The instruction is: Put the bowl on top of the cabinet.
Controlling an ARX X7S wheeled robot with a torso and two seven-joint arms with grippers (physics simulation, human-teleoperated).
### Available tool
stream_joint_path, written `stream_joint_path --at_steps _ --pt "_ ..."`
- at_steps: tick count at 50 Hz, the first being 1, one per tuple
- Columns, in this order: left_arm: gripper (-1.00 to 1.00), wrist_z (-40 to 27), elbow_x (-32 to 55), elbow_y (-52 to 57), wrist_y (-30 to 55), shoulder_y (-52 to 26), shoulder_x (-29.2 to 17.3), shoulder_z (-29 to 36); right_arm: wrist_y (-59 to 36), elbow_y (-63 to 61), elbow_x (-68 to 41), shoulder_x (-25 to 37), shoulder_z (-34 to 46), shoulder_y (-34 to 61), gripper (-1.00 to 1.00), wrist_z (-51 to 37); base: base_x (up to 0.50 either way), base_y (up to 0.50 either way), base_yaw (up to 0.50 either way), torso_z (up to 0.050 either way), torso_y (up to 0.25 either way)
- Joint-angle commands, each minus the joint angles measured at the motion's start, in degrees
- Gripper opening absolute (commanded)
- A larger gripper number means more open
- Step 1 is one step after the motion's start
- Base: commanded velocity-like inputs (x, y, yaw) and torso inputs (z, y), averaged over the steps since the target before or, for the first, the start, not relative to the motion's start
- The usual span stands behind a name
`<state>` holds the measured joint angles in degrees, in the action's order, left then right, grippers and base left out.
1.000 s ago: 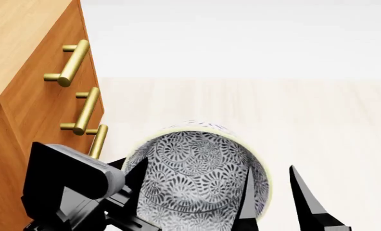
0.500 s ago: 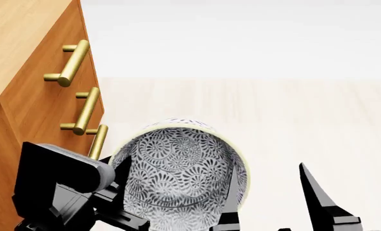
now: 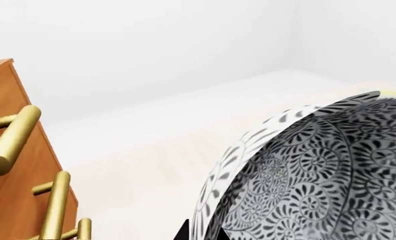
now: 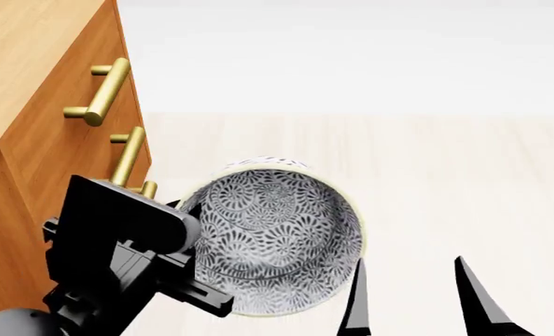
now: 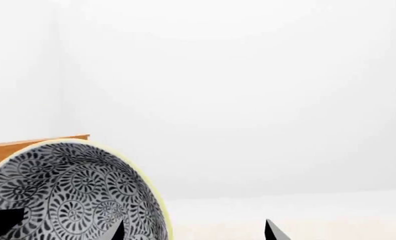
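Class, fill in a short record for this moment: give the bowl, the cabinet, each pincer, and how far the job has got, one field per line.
bowl: patterned ceramic bowl, tilted, off the floor, beside the cabinet front
cabinet: wooden drawer cabinet with brass bar handles; the part of its top in view is bare
left pincer: left pincer at the bowl's wall, apparently gripping it
right pincer: right pincer open, fingers apart, just clear of the bowl
task progress: bowl not yet on top of the cabinet

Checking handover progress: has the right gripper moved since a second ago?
Yes. The right gripper has dropped lower in the head view, out of the bowl, judged against the cabinet.
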<state>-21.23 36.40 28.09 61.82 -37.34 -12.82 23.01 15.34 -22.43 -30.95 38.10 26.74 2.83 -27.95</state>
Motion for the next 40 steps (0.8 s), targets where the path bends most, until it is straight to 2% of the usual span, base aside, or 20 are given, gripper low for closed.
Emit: stream_joint_path --at_steps 1,7,14,17,19,21,24,27,30,40 --pt "-1.00 -4.7 -4.4 -2.0 5.5 -6.5 2.7 2.3 10.8 3.1 -3.1 -0.9 -4.3 -6.4 1.00 3.6 0.00 0.00 0.00 0.000 0.000" --pt "-1.00 -6.5 -5.6 -1.6 10.0 -10.9 3.0 6.4 23.4 8.1 -7.5 -3.9 -7.1 -11.9 1.00 8.7 0.00 0.00 0.00 0.000 0.000" --pt "-1.00 -5.2 -4.5 -2.9 13.2 -15.9 4.9 9.3 28.0 12.8 -14.5 -5.7 -7.9 -12.4 1.00 13.3 0.00 0.00 0.00 0.001 0.001" --pt "-1.00 -3.4 0.8 -5.1 18.6 -17.5 8.3 3.4 29.8 13.5 -19.5 -5.9 -7.9 -12.7 1.00 16.7 0.00 0.00 0.00 0.000 0.000" --pt "-1.00 -3.5 1.5 -4.9 20.1 -18.8 8.5 3.8 30.0 14.0 -20.9 -6.2 -7.9 -12.5 1.00 17.3 0.00 0.00 0.00 0.000 0.000" --pt "-1.00 -6.2 0.3 -5.1 24.8 -23.1 9.1 6.3 30.2 13.9 -21.9 -6.0 -8.2 -12.6 1.00 17.6 0.00 0.00 0.00 0.000 0.000" --pt "-1.00 -6.2 0.9 -7.5 27.3 -28.5 10.0 7.9 29.8 14.4 -21.8 -6.3 -8.2 -12.1 1.00 17.6 0.00 0.00 0.00 0.000 0.000" --pt "-1.00 -6.6 2.4 -10.9 27.8 -32.9 10.4 9.9 29.4 14.5 -21.2 -6.5 -7.9 -11.8 1.00 17.5 0.00 0.00 0.00 0.000 0.000" --pt "-1.00 -7.1 4.6 -19.2 27.6 -38.0 11.7 7.6 29.4 14.4 -21.9 -6.3 -8.1 -12.0 1.00 17.7 0.00 0.00 0.00 0.000 0.003" --pt "-1.00 -10.9 12.2 -31.6 25.4 -45.0 12.6 2.6 30.0 12.7 -21.3 -6.0 -8.8 -13.4 1.00 17.5 0.00 0.00 0.00 0.000 0.000"
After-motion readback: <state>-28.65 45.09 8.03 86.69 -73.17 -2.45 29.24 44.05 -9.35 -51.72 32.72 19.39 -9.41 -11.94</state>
